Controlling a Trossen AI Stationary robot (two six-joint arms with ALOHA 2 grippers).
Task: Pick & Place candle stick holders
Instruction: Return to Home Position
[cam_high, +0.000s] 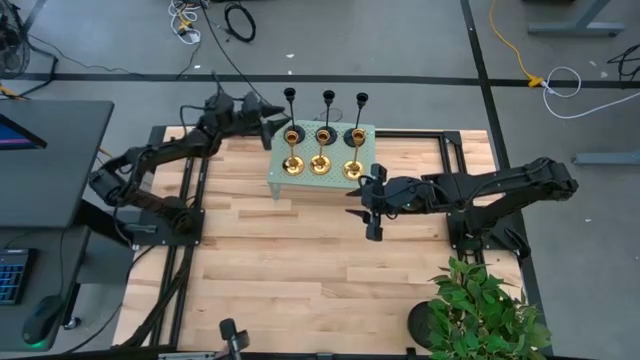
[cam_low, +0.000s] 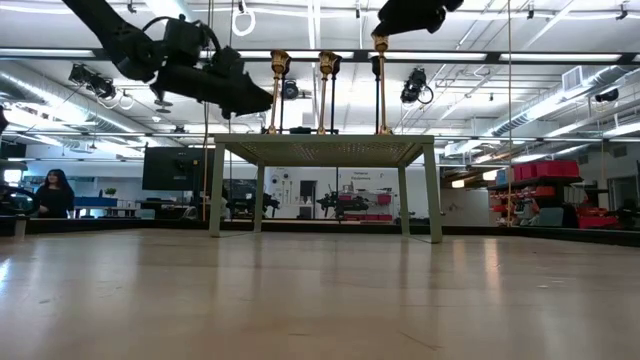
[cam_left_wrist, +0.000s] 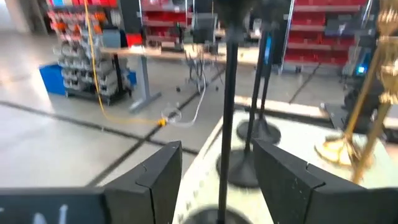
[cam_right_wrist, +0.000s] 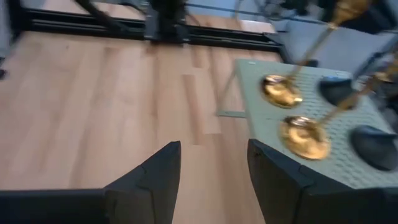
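Observation:
Three black candlestick holders stand in a far row and three brass ones in a near row, all on their bases on a small grey perforated stand. My left gripper is open at the stand's far left corner. In the left wrist view its fingers stand on either side of the leftmost black holder's thin stem without touching it. My right gripper is open and empty, above the wood table just near the stand's right front corner.
The stand rests on four legs at the table's far middle. A green plant in a black pot is at the near right corner. Bare wood table lies in front of the stand. A person is in the room behind.

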